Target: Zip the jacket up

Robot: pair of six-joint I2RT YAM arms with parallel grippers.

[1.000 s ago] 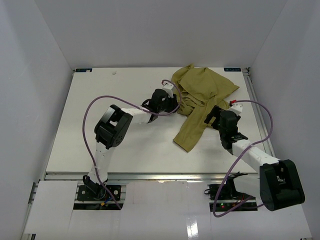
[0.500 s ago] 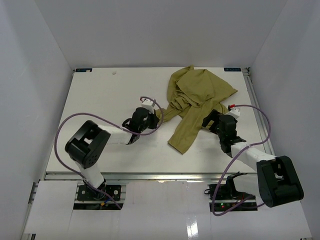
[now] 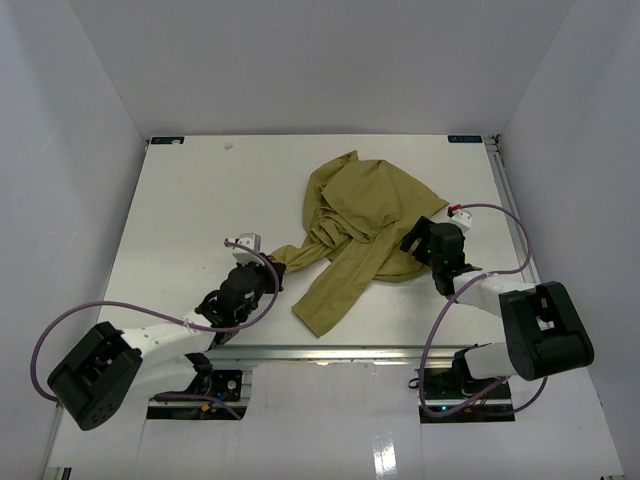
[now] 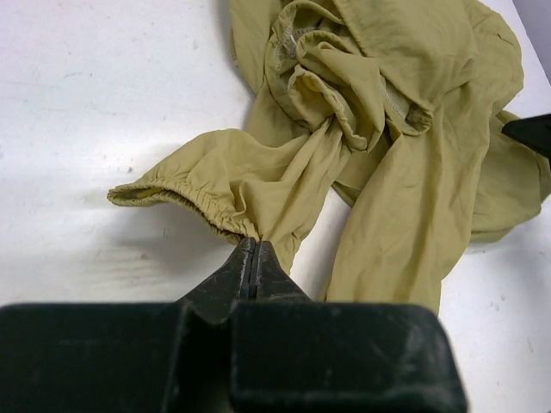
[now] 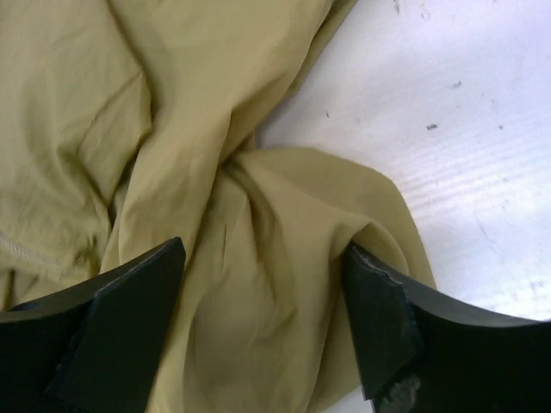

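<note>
olive jacket (image 3: 370,200) lies crumpled on the white table (image 3: 180,220); left end effector (image 4: 252,251) pinches its elastic cuff (image 4: 185,196), right end effector (image 5: 263,258) spread wide over the jacket.

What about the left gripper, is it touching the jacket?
Touching. The left wrist view shows the left gripper shut on the jacket, its fingers pinching the cloth beside the gathered cuff.

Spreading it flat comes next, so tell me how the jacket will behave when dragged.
Probably floppy: the jacket lies bunched in soft folds. Likely light: a fingertip pinch by the left hand holds its cuff. With one sleeve stretched out, it may unfold before sliding.
</note>
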